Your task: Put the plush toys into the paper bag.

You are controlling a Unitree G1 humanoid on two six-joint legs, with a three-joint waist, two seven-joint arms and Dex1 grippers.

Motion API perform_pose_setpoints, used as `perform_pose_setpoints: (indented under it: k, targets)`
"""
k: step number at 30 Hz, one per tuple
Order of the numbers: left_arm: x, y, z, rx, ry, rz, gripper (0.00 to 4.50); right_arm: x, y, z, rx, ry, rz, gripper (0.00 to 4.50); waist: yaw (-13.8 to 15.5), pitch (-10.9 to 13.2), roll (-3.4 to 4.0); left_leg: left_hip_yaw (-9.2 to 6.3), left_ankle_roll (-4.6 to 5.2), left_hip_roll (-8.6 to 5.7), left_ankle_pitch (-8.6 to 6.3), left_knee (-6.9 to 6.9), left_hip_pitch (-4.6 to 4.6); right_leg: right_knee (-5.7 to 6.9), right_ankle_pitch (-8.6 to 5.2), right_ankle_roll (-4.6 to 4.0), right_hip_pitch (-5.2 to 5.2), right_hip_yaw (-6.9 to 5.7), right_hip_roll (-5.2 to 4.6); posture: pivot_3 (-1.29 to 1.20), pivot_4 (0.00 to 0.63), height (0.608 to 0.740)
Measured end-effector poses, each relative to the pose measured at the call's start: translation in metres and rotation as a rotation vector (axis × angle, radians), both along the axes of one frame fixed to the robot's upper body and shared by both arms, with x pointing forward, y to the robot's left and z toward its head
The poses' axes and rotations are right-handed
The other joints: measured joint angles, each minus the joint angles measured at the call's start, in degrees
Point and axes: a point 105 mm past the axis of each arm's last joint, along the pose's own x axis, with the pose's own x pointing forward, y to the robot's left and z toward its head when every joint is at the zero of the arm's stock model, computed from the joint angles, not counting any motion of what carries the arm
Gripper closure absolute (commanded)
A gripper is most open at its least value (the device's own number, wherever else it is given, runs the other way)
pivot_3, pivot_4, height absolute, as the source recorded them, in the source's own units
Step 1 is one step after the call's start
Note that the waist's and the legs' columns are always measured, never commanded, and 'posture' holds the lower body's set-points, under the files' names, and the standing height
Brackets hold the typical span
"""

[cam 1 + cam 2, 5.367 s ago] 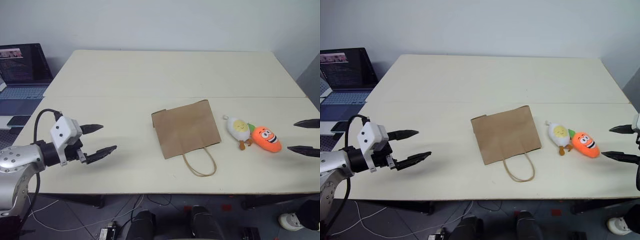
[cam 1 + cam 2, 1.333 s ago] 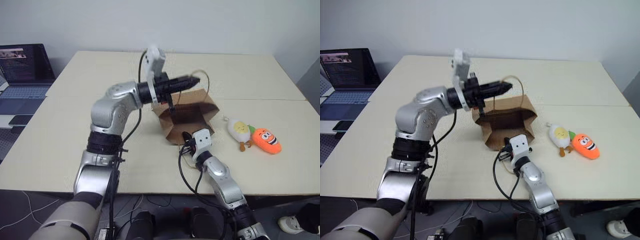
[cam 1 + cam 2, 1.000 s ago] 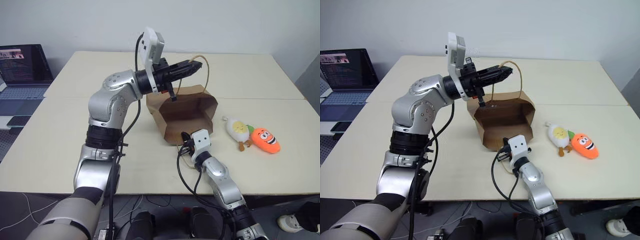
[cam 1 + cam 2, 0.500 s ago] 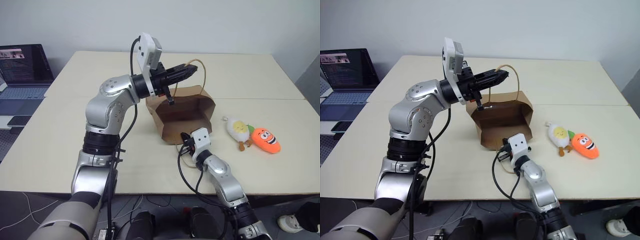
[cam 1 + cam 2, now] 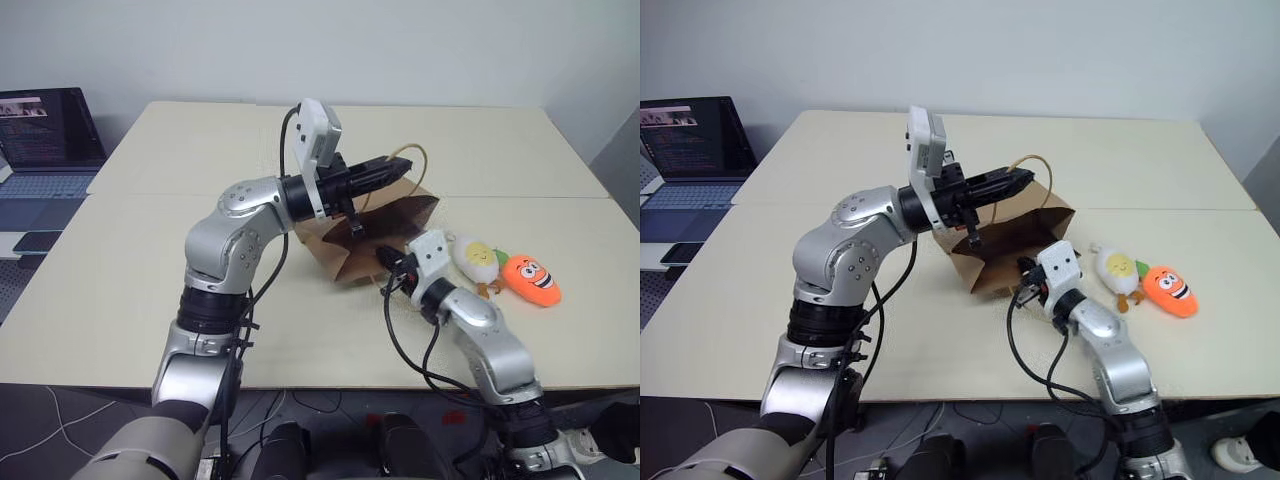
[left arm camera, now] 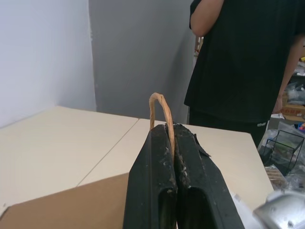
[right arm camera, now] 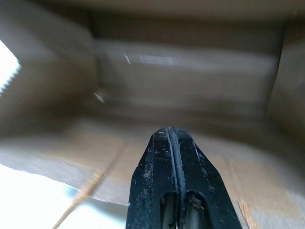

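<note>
Left claw (image 5: 398, 168) is clamped on a cord handle (image 6: 161, 107) of the paper bag (image 5: 385, 232); right claw (image 7: 172, 136), closed and empty, pokes into the bag's mouth.

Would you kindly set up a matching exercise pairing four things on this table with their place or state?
Things:
1. left gripper
2. right gripper
3. egg toy
4. carrot toy

States:
A. lies between bag and carrot
B. shut on the bag's handle
C. lies farthest right on the table
D. shut, tip at the bag's mouth

Pairs: 1-B, 2-D, 3-A, 4-C
</note>
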Motion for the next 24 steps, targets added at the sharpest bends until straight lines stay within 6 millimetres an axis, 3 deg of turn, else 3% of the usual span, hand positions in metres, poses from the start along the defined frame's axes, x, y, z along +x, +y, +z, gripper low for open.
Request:
perform_pose_setpoints:
  k: [4,7,13,18,24]
  targets:
    - [0.0,-0.002,-0.001,-0.001,0.004,-0.001,4.5,-0.021,-0.002,0.019,-0.03,0.01,0.111,4.48,0.19,0.01,-0.01,-0.02,0.0,-0.01,0.0,0.01,-0.04,-0.03,0.0,0.0,0.01,-0.01,-0.01,0.0,0.15,0.74]
    - [-0.001,-0.003,-0.002,0.001,0.008,-0.003,4.5,-0.036,-0.014,0.04,-0.045,0.0,0.153,3.93,0.45,0.01,-0.02,-0.03,0.0,0.0,0.0,0.01,-0.06,-0.08,0.0,0.0,0.02,-0.03,-0.01,0.0,0.15,0.74]
    - [-0.002,-0.004,-0.007,0.004,0.022,-0.017,4.5,-0.053,-0.062,0.061,-0.111,0.048,0.122,1.86,1.02,0.02,-0.02,-0.01,0.01,0.0,0.0,0.01,-0.21,-0.28,0.0,0.0,0.03,-0.14,0.0,0.0,0.15,0.74]
    - [-0.011,-0.009,-0.017,0.01,0.052,-0.06,4.5,-0.054,-0.106,0.058,-0.195,0.09,-0.017,1.86,1.12,0.02,-0.02,0.01,0.02,-0.01,-0.01,0.01,-0.46,-0.59,0.03,0.04,0.02,-0.2,-0.02,0.0,0.15,0.74]
    - [-0.021,-0.019,-0.025,0.005,0.087,-0.11,4.5,-0.039,-0.139,0.023,-0.342,0.101,-0.138,1.86,1.07,0.02,-0.03,0.11,0.02,-0.02,-0.01,0.02,-0.48,-0.61,0.04,0.06,0.0,-0.16,-0.03,0.0,0.15,0.74]
